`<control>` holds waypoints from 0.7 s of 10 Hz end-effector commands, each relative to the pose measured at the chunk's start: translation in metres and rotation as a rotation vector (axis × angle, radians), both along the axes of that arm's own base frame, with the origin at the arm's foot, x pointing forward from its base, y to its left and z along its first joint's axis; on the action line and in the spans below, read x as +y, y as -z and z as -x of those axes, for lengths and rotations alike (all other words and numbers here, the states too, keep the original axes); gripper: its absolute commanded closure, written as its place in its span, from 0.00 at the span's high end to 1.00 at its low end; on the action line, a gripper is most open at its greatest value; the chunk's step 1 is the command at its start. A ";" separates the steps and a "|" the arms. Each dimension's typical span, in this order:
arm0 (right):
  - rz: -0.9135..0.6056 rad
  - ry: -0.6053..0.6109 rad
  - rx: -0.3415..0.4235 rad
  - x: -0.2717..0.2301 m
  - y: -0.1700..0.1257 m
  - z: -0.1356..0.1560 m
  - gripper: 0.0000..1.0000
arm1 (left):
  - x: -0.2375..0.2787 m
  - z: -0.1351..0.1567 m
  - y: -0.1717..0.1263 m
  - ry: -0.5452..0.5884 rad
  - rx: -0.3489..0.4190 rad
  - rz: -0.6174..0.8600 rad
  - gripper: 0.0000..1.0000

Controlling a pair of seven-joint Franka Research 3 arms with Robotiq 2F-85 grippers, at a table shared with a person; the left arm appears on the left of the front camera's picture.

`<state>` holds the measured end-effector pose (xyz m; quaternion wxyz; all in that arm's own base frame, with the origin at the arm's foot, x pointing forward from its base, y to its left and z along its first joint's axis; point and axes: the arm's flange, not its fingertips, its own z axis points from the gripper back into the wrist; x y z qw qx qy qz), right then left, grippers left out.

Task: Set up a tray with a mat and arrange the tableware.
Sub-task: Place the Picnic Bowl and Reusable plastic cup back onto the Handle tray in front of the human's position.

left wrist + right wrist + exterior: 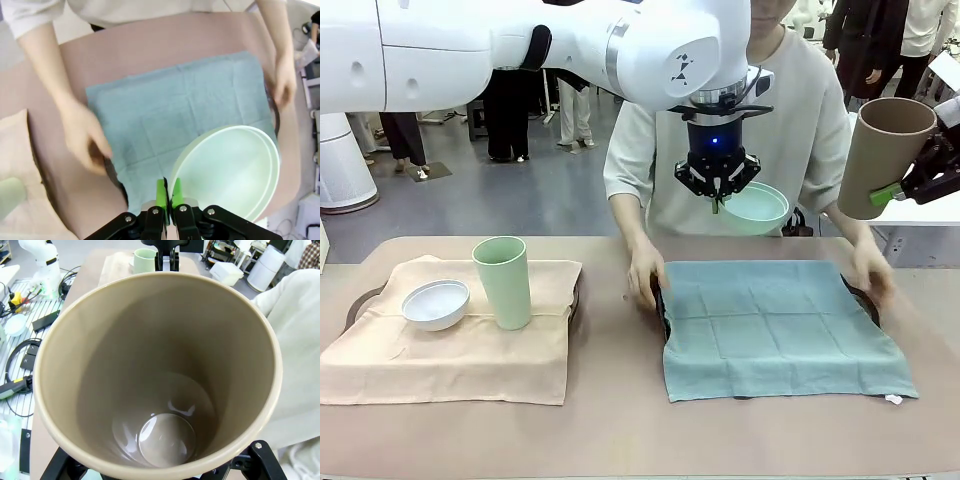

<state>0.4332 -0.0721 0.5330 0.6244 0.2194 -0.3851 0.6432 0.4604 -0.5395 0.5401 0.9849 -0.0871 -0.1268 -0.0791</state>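
— Behind the left gripper (720,195)?
— Grey floor (520,205), smooth, evenly lit. Farther back, people (510,110) standing.
— Far to its left?
— White cylindrical appliance (340,165) on the floor.
— Below it?
— Brown table (620,430), matte.
— To its right?
— White desk (930,212) by the edge. In the right wrist view, black cables (20,355) beside the table.

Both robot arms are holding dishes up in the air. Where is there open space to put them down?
The teal mat is bare across its middle, bordered by the person's hands at its left and right edges. The beige mat is free along its front; its back holds the white bowl and pale-green tumbler.
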 end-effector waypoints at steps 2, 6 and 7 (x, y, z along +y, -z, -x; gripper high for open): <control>-0.010 0.003 -0.025 0.002 0.000 -0.002 0.62 | -0.002 -0.004 -0.005 0.016 0.008 0.007 0.00; -0.010 0.003 -0.025 0.002 0.000 -0.002 0.62 | -0.002 -0.004 -0.005 0.016 0.008 0.007 0.00; -0.010 0.003 -0.025 0.002 0.000 -0.002 0.62 | -0.002 -0.004 -0.005 0.016 0.008 0.007 0.00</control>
